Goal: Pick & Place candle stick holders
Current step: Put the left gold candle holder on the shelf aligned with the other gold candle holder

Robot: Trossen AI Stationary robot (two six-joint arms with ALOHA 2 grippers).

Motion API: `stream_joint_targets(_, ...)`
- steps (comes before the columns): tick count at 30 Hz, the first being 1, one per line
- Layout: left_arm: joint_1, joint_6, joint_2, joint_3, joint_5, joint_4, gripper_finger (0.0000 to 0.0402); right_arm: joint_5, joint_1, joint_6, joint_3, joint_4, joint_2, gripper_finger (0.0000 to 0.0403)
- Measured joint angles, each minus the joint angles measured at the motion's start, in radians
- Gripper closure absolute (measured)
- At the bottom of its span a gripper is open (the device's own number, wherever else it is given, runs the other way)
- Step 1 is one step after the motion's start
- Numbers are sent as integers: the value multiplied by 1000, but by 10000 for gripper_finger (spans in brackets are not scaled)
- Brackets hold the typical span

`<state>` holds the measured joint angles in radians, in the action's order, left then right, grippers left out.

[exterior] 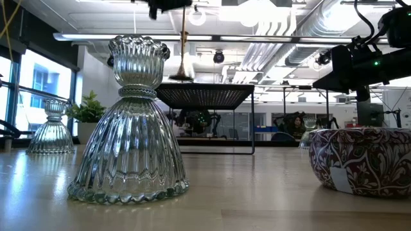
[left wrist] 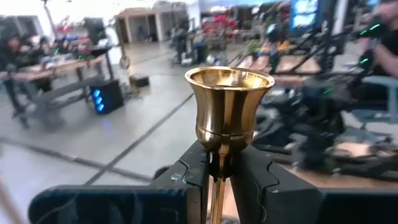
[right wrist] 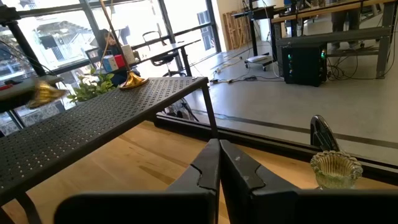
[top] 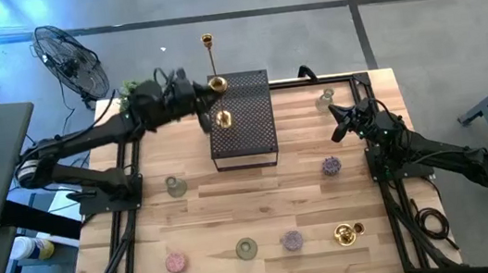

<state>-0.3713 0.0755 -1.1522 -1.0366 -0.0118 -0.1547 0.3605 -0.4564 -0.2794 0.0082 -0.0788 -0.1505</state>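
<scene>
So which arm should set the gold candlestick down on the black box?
Left. The left gripper is already shut on the gold candlestick, right at the black perforated box. The right gripper is shut, empty, and off near the table's right side.

High view: straight down over the whole table.
Low view: tabletop level, close behind a glass holder, facing the room.
Wrist views: looking forward past each arm's fingers.
Shared by the high and low views: black perforated box, centre frame.
</scene>
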Motion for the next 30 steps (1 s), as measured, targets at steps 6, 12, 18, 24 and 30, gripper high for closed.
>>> stream_joint_targets(6, -136, -27, -24, -1, 103, -29, 358, 4, 0, 18, 0, 0, 0, 402)
stream_joint_targets(12, -182, -24, -87, -1, 129, -50, 358, 2, 0, 18, 0, 0, 0, 402)
stream_joint_targets(18, -205, -15, -111, 0, 129, -102, 358, 0, 0, 18, 0, 0, 0, 402)
stream_joint_targets(24, -233, -18, -117, 0, 135, -100, 358, 0, 0, 18, 0, 0, 0, 402)
stream_joint_targets(30, -246, -19, -144, 0, 139, -106, 358, -1, 0, 18, 0, 0, 0, 402)
